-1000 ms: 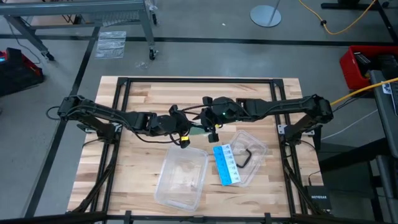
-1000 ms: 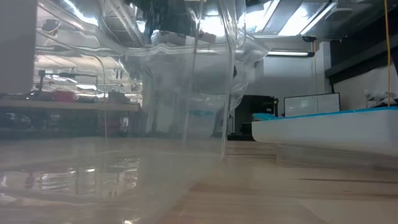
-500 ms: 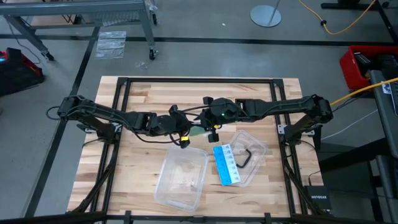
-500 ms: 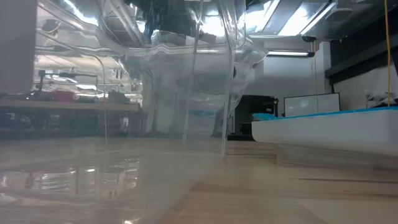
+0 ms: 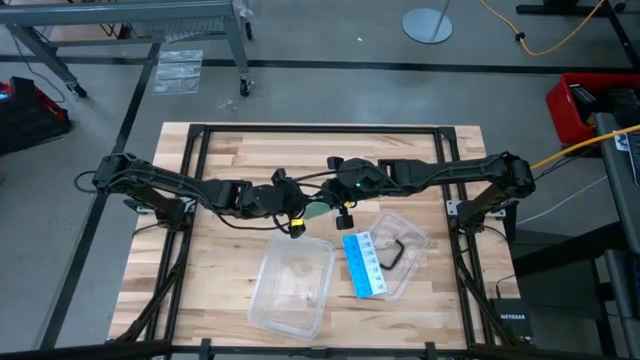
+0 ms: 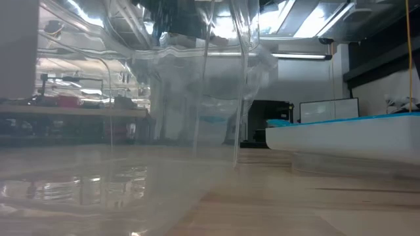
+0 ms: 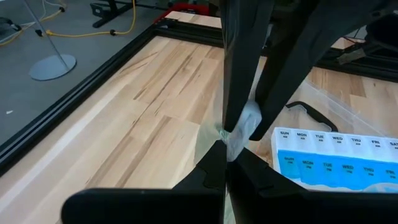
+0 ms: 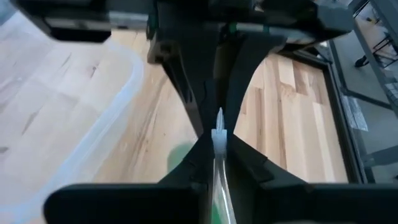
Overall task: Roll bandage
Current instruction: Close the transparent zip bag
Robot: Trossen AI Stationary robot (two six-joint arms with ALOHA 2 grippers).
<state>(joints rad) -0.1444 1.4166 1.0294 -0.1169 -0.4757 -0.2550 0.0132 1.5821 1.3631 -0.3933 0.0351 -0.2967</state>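
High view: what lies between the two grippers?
Only a clear plastic bag, pinched by the left gripper and the right gripper; the high view shows it.

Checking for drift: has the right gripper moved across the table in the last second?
No. In the high view the right gripper sits at the same spot beside the blue pill organizer.

Plastic bag: clear, thin soft film. Hangs pinched between the left end effector (image 5: 297,226) and right end effector (image 5: 342,222), tips meeting.

Grey concrete floor (image 5: 300,90) is seen around the wooden bench (image 5: 230,150); a round stand base (image 5: 428,24) lies beyond it.
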